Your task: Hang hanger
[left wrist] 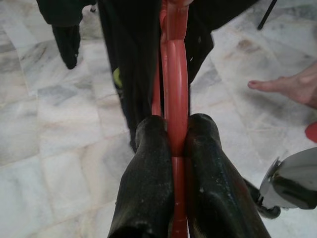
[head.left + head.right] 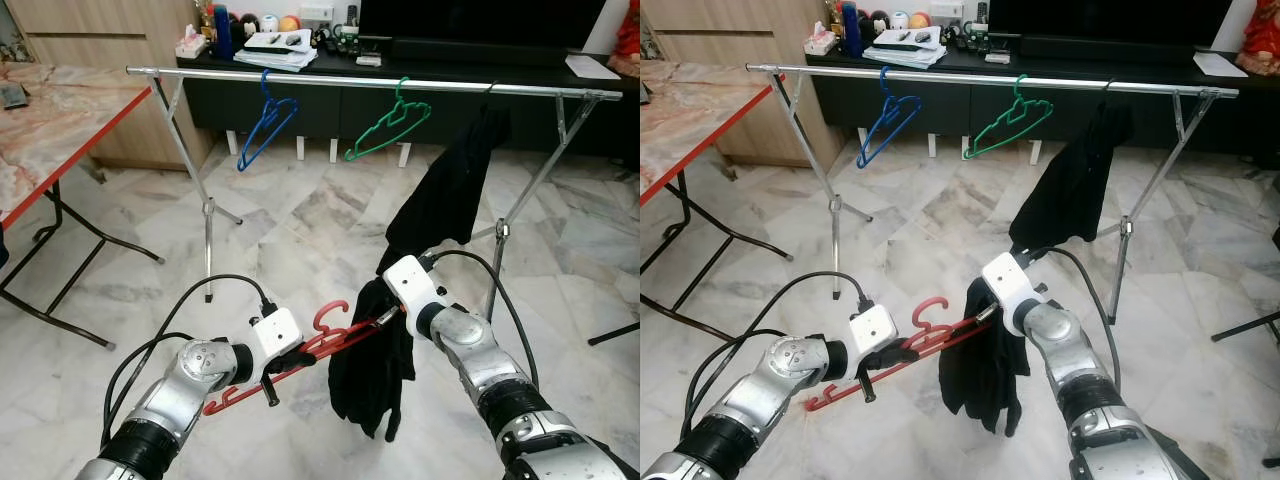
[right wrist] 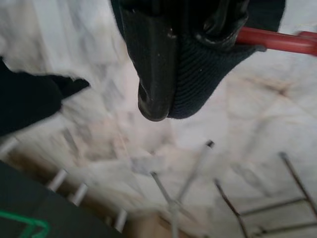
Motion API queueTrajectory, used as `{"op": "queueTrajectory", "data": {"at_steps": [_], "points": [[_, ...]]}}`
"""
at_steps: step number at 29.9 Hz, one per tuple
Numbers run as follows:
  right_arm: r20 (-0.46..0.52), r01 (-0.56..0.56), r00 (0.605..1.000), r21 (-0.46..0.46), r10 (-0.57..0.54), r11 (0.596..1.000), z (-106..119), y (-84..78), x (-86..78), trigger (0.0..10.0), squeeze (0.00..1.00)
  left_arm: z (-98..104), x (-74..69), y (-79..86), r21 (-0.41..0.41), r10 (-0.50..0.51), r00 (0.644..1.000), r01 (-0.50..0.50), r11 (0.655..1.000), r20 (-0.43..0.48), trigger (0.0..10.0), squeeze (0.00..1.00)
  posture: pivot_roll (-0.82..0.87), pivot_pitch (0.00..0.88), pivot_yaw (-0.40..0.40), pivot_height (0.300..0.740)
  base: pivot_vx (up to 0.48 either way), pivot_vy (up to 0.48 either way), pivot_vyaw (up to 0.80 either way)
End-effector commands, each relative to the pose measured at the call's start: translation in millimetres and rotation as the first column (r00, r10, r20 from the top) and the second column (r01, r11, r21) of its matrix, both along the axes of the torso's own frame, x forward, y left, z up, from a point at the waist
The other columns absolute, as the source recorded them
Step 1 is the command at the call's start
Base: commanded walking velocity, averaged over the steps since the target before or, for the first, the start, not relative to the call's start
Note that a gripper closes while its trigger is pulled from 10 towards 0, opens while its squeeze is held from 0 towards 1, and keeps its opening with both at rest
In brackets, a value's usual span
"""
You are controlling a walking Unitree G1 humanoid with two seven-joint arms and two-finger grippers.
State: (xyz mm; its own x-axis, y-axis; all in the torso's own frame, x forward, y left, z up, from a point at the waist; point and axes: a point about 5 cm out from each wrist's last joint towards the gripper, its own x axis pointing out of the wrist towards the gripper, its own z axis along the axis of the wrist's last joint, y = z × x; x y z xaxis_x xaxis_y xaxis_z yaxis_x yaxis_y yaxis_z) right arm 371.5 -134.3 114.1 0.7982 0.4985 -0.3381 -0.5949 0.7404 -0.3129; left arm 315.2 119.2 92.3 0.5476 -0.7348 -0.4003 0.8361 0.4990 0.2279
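Below the drying rack rail [image 2: 370, 82], the left tool [image 2: 290, 360] clenches the stiff, light red hanger [image 2: 330, 340], the right tool [image 2: 385, 318] pinching its limp black garment [image 2: 375, 370].

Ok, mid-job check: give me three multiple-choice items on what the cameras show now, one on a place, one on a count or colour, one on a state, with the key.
1. Where is the red hanger?
A. Hooked on the rail
B. Held low between the two claws, in front of the rack
C. Lying on the table

2. How many hangers hang on the rail without any garment?
A. Two, one blue and one green
B. Three, all red
C. None

3. What is the left claw doing?
A. Wide open, away from everything
B. Gripping the blue hanger
C. Shut on the red hanger

Key:
1 B: the head views show it between both arms, below the rail.
2 A: the blue hanger and the green hanger hang bare.
3 C: the left wrist view shows both fingers pressed against the red bar.
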Motion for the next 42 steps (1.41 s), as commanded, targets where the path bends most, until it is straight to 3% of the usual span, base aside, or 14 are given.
{"op": "queueTrajectory", "data": {"at_steps": [1,5,6,10,16,19,20,25,27,36,42], "points": [[0.062,-0.073,0.996,0.029,0.071,0.997,12,8.9,0.5,10.0,0.0,5,-0.1,-1.8,-0.038,-0.013,1.0,0.014,0.999,0.007,10.0,0.0,-0.06,0.116,-0.003,0.74,0.0,0.0,0.0],[0.105,-0.158,0.983,0.047,0.153,0.986,21,15.4,-1.9,10.0,0.0,6,0.0,-2.6,-0.046,-0.013,1.0,0.014,0.999,0.009,10.0,0.0,-0.06,0.117,-0.003,0.74,0.0,0.0,0.0],[0.136,-0.248,0.962,0.067,0.238,0.966,28,21.9,-6.3,10.0,0.0,7,0.5,-3.6,-0.058,-0.009,1.0,0.009,0.998,0.01,10.0,0.0,-0.06,0.117,-0.003,0.74,0.0,0.0,0.0],[0.166,-0.369,0.921,0.084,0.352,0.926,37,27.0,-15.1,10.0,0.0,8,1.1,-6.0,-0.087,-0.003,1.0,0.004,0.996,0.009,10.0,0.0,-0.06,0.118,-0.002,0.74,0.0,0.0,0.0],[0.169,-0.47,0.877,0.111,0.449,0.876,42,23.9,-27.0,10.0,0.0,10,2.9,-7.0,-0.108,0.011,1.0,-0.009,0.994,0.018,10.0,0.0,-0.07,0.119,-0.002,0.74,0.0,0.0,0.0],[0.156,-0.44,0.892,0.085,0.424,0.894,39,14.2,-26.8,10.0,0.0,14,6.9,-5.7,-0.122,0.05,0.997,-0.043,0.992,0.053,10.0,0.0,-0.07,0.12,-0.003,0.74,0.0,0.0,0.0],[0.153,-0.389,0.914,0.073,0.376,0.918,36,5.4,-24.3,10.0,0.0,17,10.5,-4.1,-0.138,0.087,0.993,-0.076,0.988,0.08,10.0,0.0,-0.07,0.12,-0.004,0.74,0.0,0.0,0.0],[0.151,-0.279,0.952,0.068,0.267,0.958,32,-9.5,-19.3,10.0,0.0,20,12.3,-2.9,-0.171,0.112,0.991,-0.097,0.981,0.079,10.0,0.0,-0.07,0.121,-0.004,0.74,0.0,0.0,0.0],[0.161,-0.341,0.933,0.115,0.321,0.933,34,-5.8,-26.6,10.0,0.0,22,13.3,-2.9,-0.192,0.126,0.988,-0.107,0.976,0.086,10.0,0.0,-0.07,0.122,-0.003,0.74,0.0,0.0,0.0],[0.17,-0.334,0.936,0.164,0.308,0.928,35,-2.3,-27.1,10.0,0.0,24,13.4,-8.3,-0.226,0.121,0.99,-0.1,0.969,0.08,10.0,0.0,-0.07,0.12,-0.005,0.74,0.0,0.0,0.0],[0.179,-0.421,0.904,0.215,0.388,0.881,39,11.5,-34.3,10.0,0.0,21,8.2,-13.7,-0.241,0.072,0.996,-0.059,0.969,0.046,10.0,0.0,-0.07,0.117,-0.007,0.74,0.0,0.0,0.0]]}}
